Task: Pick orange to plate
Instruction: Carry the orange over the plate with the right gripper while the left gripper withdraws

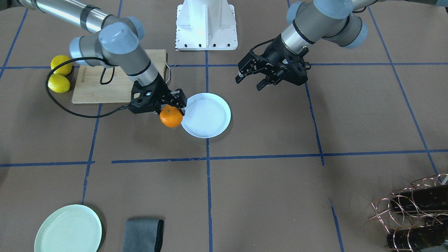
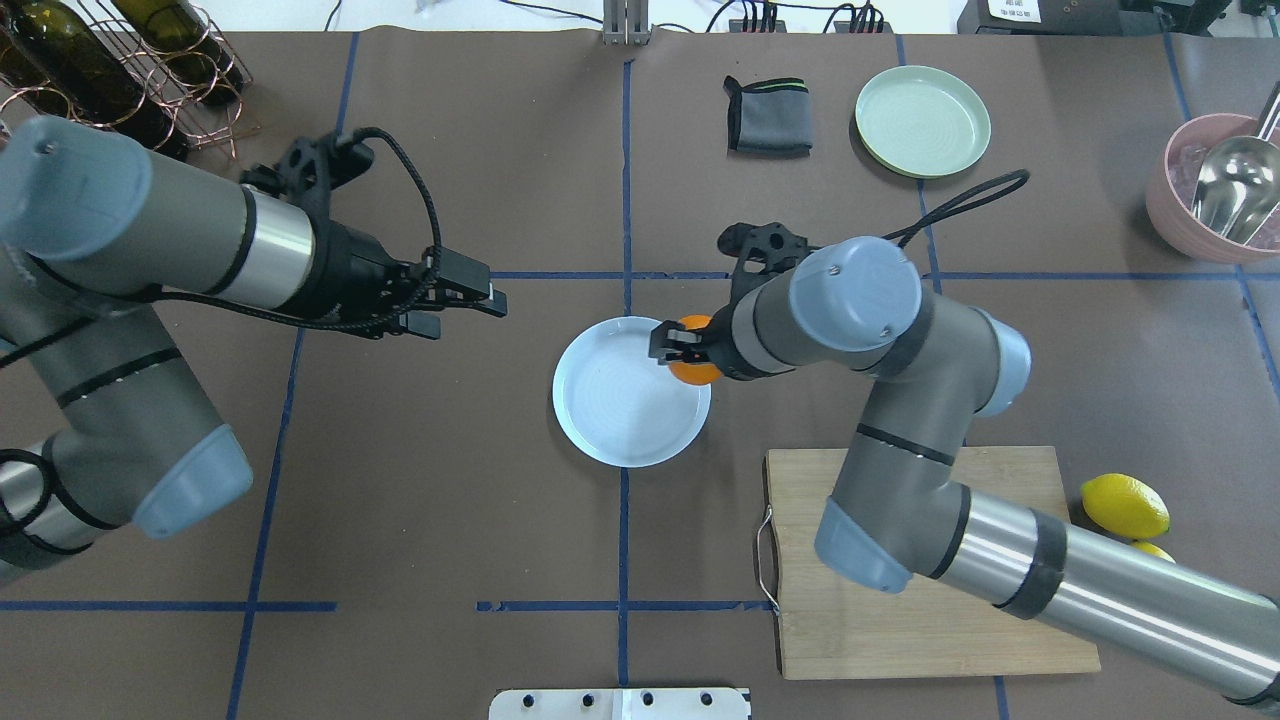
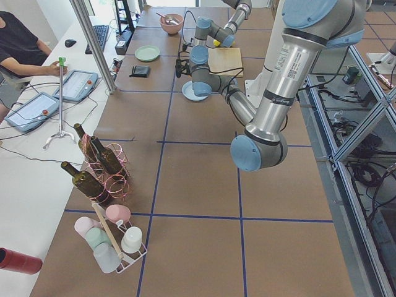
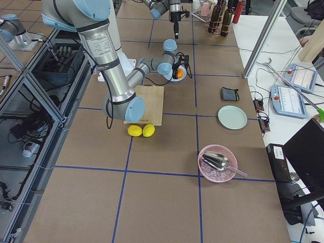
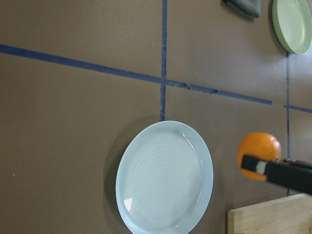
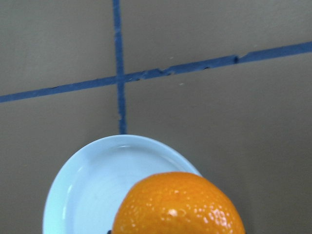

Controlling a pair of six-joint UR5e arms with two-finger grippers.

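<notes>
My right gripper [image 1: 170, 106] is shut on the orange [image 1: 171, 117], a small bright orange fruit, and holds it above the table. The orange [image 2: 694, 365] hangs over the rim of the pale bluish-white plate [image 2: 625, 395], on the side toward the cutting board. The right wrist view shows the orange [image 6: 178, 205] low in the frame with the plate [image 6: 90, 187] beneath and behind it. In the left wrist view the plate [image 5: 165, 178] lies empty and the orange [image 5: 260, 147] is to its right. My left gripper [image 1: 249, 79] hovers open and empty, well away from the plate [image 1: 210, 117].
A wooden cutting board [image 2: 900, 570] lies under the right arm, with two yellow lemons [image 1: 60, 73] beside it. A mint-green plate [image 2: 922, 120] and a folded grey cloth [image 2: 768, 115] sit on the far side. A wire bottle rack [image 2: 120, 60] and a pink bowl with a scoop [image 2: 1215, 190] occupy the far corners.
</notes>
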